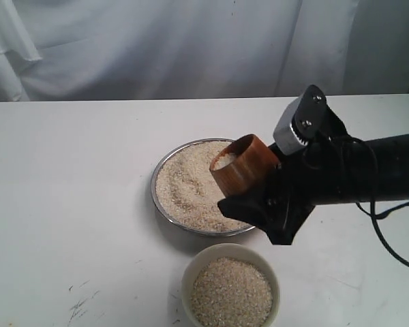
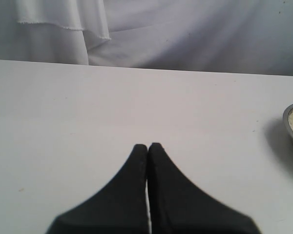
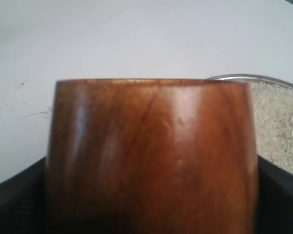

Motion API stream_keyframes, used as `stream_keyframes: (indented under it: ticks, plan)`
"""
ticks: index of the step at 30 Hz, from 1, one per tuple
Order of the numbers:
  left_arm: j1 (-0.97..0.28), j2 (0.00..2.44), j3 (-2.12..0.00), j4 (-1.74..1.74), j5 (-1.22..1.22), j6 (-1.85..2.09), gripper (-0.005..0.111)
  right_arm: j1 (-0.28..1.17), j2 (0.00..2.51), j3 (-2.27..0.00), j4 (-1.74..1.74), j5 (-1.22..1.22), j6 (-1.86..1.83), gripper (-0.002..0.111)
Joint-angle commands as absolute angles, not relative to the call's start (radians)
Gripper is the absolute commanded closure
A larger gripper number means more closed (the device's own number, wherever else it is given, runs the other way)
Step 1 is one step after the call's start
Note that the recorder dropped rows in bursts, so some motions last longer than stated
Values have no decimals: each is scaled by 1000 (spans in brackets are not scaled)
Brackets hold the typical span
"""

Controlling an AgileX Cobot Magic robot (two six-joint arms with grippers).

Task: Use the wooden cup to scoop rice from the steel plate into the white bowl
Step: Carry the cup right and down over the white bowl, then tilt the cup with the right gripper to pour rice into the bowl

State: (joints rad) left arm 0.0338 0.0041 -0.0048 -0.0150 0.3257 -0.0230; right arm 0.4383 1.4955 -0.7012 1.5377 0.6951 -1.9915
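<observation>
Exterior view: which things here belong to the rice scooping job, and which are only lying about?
In the job: cup, held tilted in the right gripper; rice; plate; bowl, with rice in it.
Not in the job: curtain; scratch marks on the table.

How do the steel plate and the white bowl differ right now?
The steel plate is wide, shallow and shiny metal; the white bowl is narrower, deeper and cream-white. The tilted wooden cup hangs over the plate; nothing is above the bowl. The plate lies farther back in the exterior view, the bowl at its near edge. Both stand on the table and hold rice.
</observation>
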Motion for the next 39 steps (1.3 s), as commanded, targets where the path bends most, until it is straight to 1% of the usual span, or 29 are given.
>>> stream_keyframes:
  ticks: [1, 11, 16, 20, 33, 39]
  plan:
    - [31, 0, 0, -14, 319, -24, 107, 445, 1439, -633, 1523, 677, -2001, 108]
    - [31, 0, 0, -14, 319, -24, 107, 518, 1400, -608, 1348, 569, -1970, 108]
    - [31, 0, 0, -14, 319, -24, 107, 567, 1400, -608, 1181, 484, -1869, 108]
    - [31, 0, 0, -14, 319, -24, 107, 614, 1400, -608, 1114, 473, -1827, 108]
    - [31, 0, 0, -14, 319, -24, 107, 684, 1400, -608, 742, 422, -1561, 108]
    - [31, 0, 0, -14, 319, -24, 107, 710, 1400, -608, 686, 415, -1509, 108]
